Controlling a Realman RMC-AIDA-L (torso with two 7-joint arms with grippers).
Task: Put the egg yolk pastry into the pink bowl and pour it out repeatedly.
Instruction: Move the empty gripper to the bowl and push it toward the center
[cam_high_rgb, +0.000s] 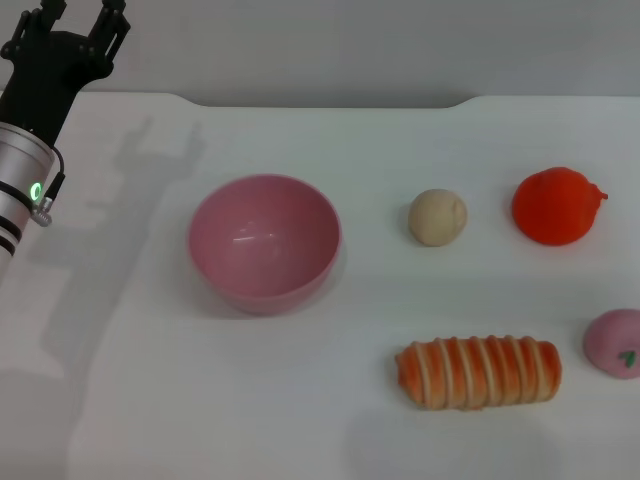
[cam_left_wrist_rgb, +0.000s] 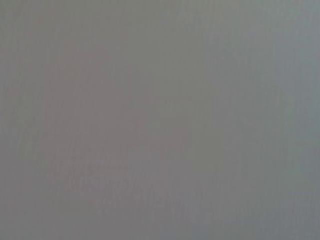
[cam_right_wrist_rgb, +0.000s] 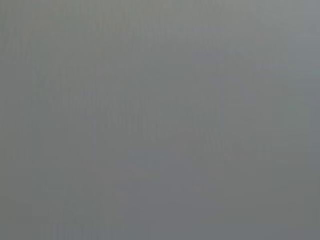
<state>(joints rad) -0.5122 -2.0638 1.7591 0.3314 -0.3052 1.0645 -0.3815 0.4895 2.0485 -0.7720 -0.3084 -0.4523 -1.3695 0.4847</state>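
Observation:
The pink bowl (cam_high_rgb: 264, 242) stands upright and empty on the white table, left of centre in the head view. The egg yolk pastry (cam_high_rgb: 437, 217), a small beige ball, lies on the table to the right of the bowl, apart from it. My left gripper (cam_high_rgb: 82, 12) is raised at the far left back corner, well away from the bowl, with its black fingers spread apart and nothing between them. My right gripper is out of view. Both wrist views show only plain grey.
An orange-red round fruit (cam_high_rgb: 557, 205) lies at the back right. A long orange-and-cream striped bread roll (cam_high_rgb: 479, 371) lies in front of the pastry. A pink bun with a green mark (cam_high_rgb: 617, 343) sits at the right edge. The table's back edge (cam_high_rgb: 330, 101) meets a grey wall.

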